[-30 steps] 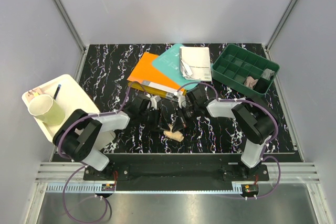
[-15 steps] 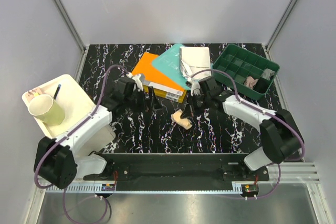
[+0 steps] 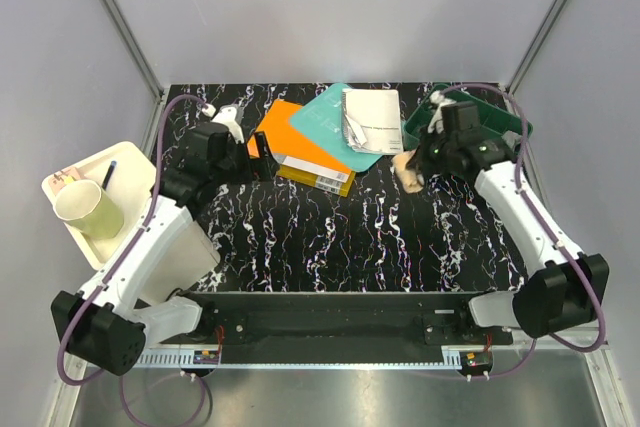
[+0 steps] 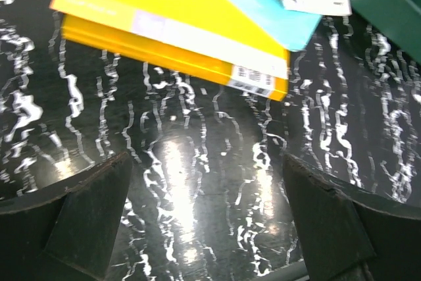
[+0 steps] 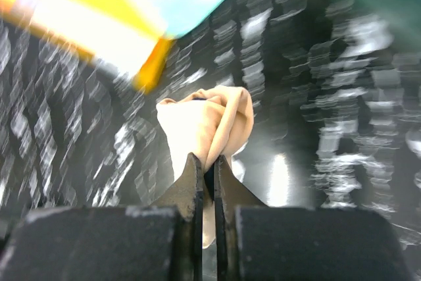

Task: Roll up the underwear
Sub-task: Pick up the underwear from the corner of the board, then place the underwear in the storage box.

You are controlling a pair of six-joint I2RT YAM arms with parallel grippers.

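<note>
Top external view: the right gripper (image 3: 414,163) clamps the beige underwear (image 3: 406,170), while the left gripper (image 3: 261,155) gapes wide and empty at nine o'clock of the orange book (image 3: 300,142).

Blur is smearing the worktop (image 5: 72,136) around the right claw (image 5: 205,162), which is hiding the beige underwear's (image 5: 209,118) lower end. From above, that claw is covering much of the green tray (image 3: 412,137).
</note>
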